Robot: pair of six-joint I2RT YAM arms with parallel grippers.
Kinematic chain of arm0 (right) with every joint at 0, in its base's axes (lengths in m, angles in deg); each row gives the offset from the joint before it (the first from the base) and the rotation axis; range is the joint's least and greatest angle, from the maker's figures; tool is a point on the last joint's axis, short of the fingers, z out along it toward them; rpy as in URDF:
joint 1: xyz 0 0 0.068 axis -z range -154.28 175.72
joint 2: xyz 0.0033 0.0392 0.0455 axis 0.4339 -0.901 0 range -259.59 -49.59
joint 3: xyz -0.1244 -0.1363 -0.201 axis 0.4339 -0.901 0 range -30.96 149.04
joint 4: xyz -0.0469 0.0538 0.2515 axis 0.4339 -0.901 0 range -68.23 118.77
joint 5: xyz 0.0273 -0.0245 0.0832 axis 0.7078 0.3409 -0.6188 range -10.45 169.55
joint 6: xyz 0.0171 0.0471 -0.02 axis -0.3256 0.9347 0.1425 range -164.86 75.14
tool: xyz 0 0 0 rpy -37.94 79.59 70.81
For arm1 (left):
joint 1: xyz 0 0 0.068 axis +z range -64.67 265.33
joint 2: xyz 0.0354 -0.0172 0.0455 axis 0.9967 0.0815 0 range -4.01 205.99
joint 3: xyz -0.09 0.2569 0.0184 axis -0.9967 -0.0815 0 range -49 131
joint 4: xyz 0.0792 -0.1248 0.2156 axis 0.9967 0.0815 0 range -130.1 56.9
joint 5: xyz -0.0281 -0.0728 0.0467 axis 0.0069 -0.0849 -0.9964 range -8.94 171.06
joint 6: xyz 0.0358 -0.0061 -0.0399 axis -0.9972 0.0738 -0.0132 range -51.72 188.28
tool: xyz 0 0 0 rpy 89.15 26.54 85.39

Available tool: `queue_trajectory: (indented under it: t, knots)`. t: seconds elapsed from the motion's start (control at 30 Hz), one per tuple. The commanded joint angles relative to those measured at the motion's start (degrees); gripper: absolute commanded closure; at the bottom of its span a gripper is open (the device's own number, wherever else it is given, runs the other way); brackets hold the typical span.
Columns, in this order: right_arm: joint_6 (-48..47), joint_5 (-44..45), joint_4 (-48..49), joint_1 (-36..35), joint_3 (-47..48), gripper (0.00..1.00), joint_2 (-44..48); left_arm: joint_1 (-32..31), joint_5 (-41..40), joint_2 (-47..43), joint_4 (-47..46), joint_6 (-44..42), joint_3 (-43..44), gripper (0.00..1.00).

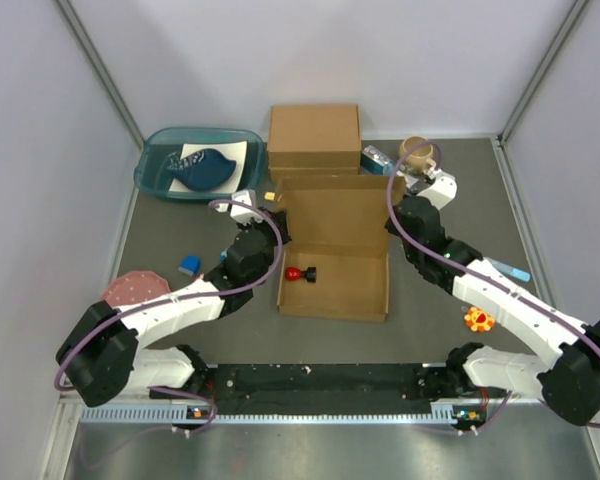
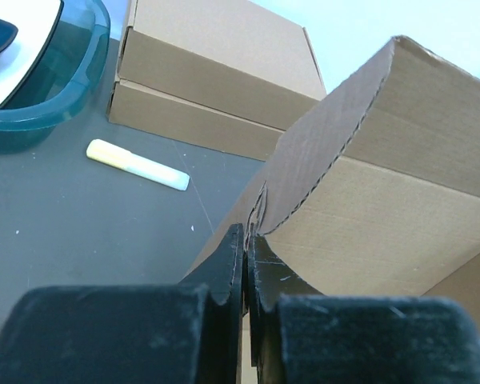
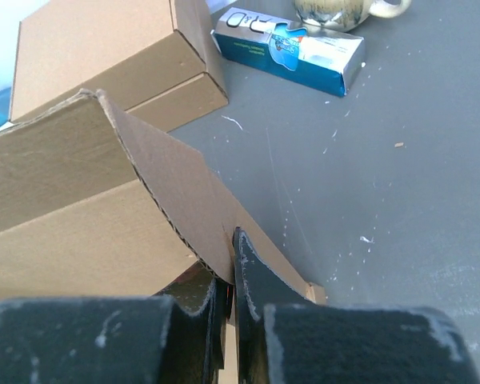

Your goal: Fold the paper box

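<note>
Corrugated paper box — left gripper and right gripper each clenched on a side flap; blue carton at 1 o'clock, print illegible.

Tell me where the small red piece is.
In the top view the small red piece lies inside the open paper box, on its floor by the left wall, beside the left arm.

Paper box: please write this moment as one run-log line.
left pincer: shut on paper box, left flap | right pincer: shut on right flap | lid: raised, not closed
</note>
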Motion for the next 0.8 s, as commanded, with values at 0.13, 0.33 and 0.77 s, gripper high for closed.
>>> queue_trajectory:
  t: [0.13,0.33,0.77]
  knots:
    - [5.7,-4.4,-5.1,-5.6,-10.0,1.0,1.7,-4.3,1.9,-1.2,2.0,4.0,-7.4,1.0]
    - [7.7,-3.6,-5.6,-8.6,-15.8,1.0,5.9,-6.7,0.6,-4.2,3.0,6.0,-12.0,1.0]
    - [11.5,3.2,-10.9,-17.6,-20.4,0.89,12.1,-10.4,-5.1,-12.4,3.0,9.1,-21.8,1.0]
